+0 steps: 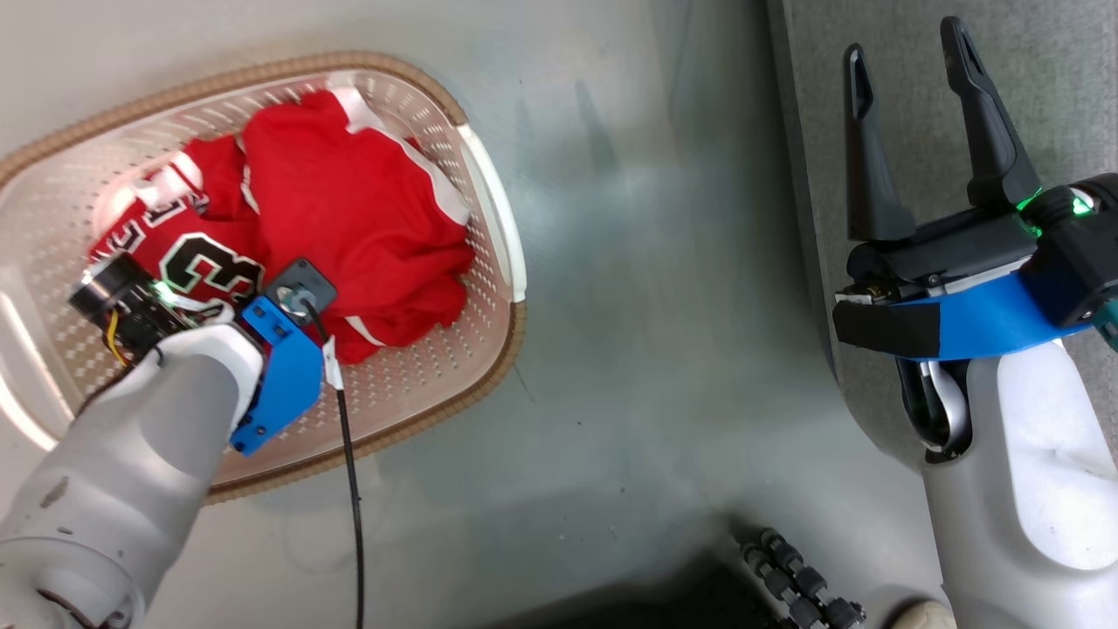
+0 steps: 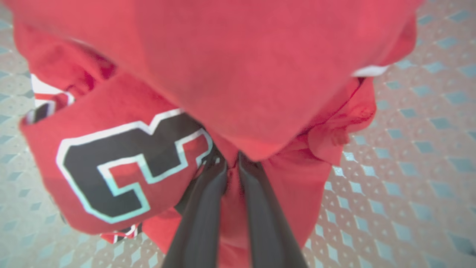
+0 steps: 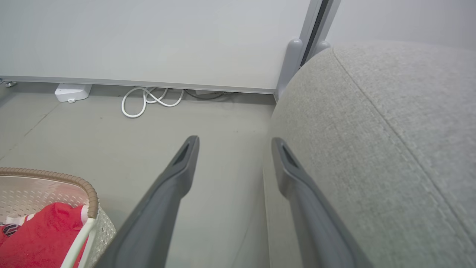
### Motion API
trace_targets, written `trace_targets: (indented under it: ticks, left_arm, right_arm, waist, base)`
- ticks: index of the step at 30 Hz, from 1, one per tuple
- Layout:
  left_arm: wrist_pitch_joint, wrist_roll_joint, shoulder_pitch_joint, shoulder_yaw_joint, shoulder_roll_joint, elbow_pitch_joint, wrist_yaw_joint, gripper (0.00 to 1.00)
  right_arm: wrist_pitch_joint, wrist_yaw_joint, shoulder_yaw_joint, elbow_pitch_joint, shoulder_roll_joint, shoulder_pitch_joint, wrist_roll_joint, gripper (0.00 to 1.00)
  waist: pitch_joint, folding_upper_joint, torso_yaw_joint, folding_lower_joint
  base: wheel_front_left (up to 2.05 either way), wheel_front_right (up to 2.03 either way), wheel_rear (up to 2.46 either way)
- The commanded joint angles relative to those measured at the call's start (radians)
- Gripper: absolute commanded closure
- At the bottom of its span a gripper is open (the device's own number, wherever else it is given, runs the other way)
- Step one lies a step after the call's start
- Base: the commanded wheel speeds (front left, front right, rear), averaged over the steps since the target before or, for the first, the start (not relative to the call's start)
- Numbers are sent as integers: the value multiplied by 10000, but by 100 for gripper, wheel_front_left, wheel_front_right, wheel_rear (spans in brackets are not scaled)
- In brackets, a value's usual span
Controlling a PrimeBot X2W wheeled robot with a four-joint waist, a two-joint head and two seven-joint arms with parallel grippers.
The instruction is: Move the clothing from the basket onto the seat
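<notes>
Red clothing (image 1: 349,201) is nipped, one fold of it, between the nearly closed fingers of the left hand (image 2: 231,160), down in the basket (image 1: 395,66) at the upper left of the head view, where the rest lies bunched. The seat (image 1: 1066,96) lies to the right across bare floor, by the right hand (image 1: 904,44), whose fingers are spread and empty.
</notes>
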Motion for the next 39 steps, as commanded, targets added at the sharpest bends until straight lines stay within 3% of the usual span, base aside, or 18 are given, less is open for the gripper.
trace_targets:
  ticks: [1, 27, 39]
  left_arm:
    - [-82, -95, 49, -15, -38, 20, -3, 100]
    - [-2863, -1853, 1183, 290, -1791, -18, -4, 100]
    - [-3432, -2081, 1297, 949, -2103, -1072, 256, 100]
  right_arm:
    - [-35, 1, -37, 26, 26, 63, -9, 0]
    - [-35, 1, -119, 674, -498, 1416, -158, 0]
    - [-35, 1, -179, 964, -595, 2357, -101, 0]
  waist:
    - [-203, 0, 110, 0]
    - [-4052, 0, 1691, 0]
    - [-5670, 0, 2112, 0]
  base:
    - [0, 0, 0]
    - [0, 0, 0]
    - [0, 0, 0]
